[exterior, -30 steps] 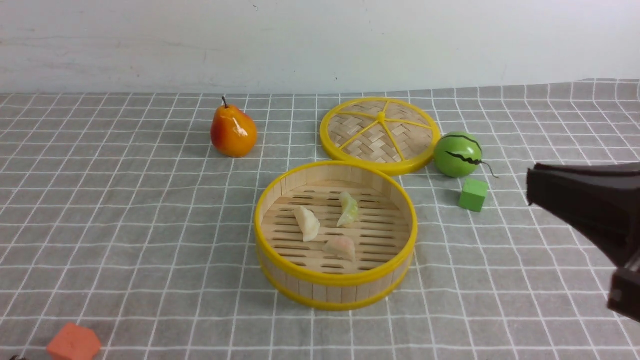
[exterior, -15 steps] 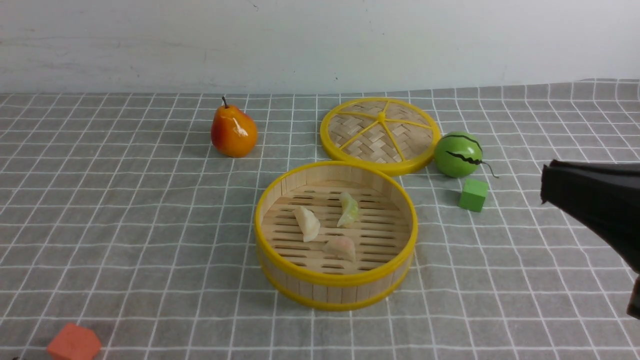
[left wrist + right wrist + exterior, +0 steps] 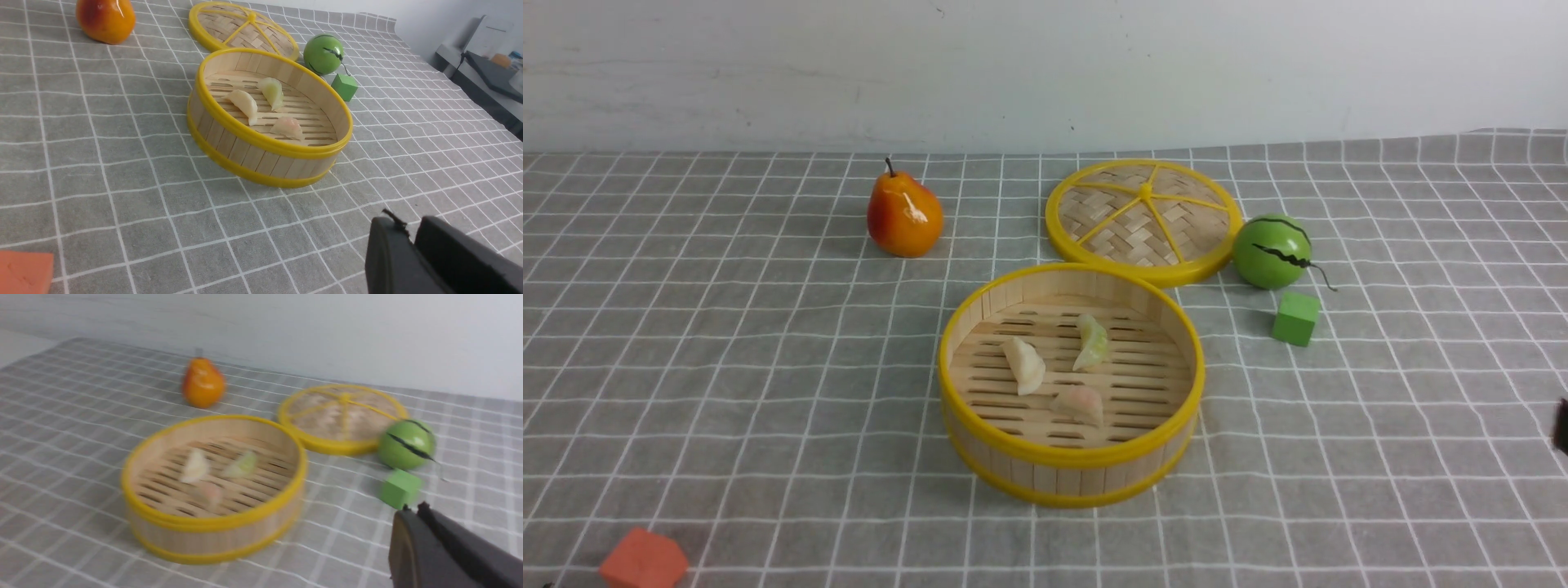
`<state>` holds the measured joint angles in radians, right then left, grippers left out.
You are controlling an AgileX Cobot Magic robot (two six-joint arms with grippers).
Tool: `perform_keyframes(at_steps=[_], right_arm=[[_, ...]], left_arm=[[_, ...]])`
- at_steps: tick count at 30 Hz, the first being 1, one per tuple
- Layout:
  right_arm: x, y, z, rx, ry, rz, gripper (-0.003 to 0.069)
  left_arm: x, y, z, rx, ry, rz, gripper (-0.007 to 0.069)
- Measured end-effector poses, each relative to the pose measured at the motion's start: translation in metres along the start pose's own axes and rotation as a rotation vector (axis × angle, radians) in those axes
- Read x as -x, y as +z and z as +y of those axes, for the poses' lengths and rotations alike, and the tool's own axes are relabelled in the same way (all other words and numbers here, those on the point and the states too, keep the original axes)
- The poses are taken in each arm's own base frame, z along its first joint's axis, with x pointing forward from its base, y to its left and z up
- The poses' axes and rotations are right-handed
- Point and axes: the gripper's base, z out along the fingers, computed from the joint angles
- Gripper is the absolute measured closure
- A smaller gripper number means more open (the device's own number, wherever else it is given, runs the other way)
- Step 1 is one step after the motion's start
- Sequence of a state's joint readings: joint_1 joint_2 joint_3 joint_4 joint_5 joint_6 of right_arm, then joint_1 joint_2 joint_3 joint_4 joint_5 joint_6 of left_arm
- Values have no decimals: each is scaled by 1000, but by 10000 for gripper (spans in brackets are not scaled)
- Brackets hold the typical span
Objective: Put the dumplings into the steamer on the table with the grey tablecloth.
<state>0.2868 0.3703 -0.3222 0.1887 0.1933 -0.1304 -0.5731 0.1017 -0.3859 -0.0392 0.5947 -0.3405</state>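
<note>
The steamer (image 3: 1068, 459) stands on the grey tablecloth (image 3: 727, 367) at the middle of the table. All three dumplings lie on its slatted floor: the white one (image 3: 1025, 365), the green one (image 3: 1092, 343) and the pink one (image 3: 1080, 403). They also show in the left wrist view, white (image 3: 244, 104), green (image 3: 273, 90), pink (image 3: 288, 126). My left gripper (image 3: 408, 228) is partly open and empty, high over the cloth near the steamer's front. My right gripper (image 3: 413, 508) is shut and empty, to the right of the steamer, high over the table. Only a dark sliver of the right arm (image 3: 1561, 426) shows in the front view.
The flat woven lid (image 3: 1143, 220) lies behind the steamer. A green striped ball (image 3: 1270, 251) and the green cube (image 3: 1295, 318) sit to the steamer's right. A pear (image 3: 903, 214) stands at the back left, and an orange block (image 3: 642, 560) lies at the front left.
My right arm has drawn back to the right and almost left the front view. The steamer and dumplings have not moved.
</note>
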Motion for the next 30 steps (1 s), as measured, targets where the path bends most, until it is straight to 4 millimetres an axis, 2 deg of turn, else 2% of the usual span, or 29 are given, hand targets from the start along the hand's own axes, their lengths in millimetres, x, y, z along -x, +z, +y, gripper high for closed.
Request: perform_keyframes(at_steps=[5, 6, 7, 11, 13, 30], right_arm=[[-56, -22, -20, -268, 26, 2, 670], [-57, -23, -20, -278, 32, 3, 670], [-70, -26, -23, -330, 69, 7, 670], [-101, -26, -27, -400, 152, 59, 678], [-108, -25, -28, -407, 158, 87, 681], [-109, -26, -27, -387, 131, 113, 680]], left_arm=[[0, 0, 0, 0, 0, 0, 526], [0, 0, 0, 0, 0, 0, 525], [0, 0, 0, 0, 0, 0, 523], [0, 0, 0, 0, 0, 0, 523], [0, 0, 0, -1, -1, 0, 523], [0, 0, 0, 0, -1, 1, 519]])
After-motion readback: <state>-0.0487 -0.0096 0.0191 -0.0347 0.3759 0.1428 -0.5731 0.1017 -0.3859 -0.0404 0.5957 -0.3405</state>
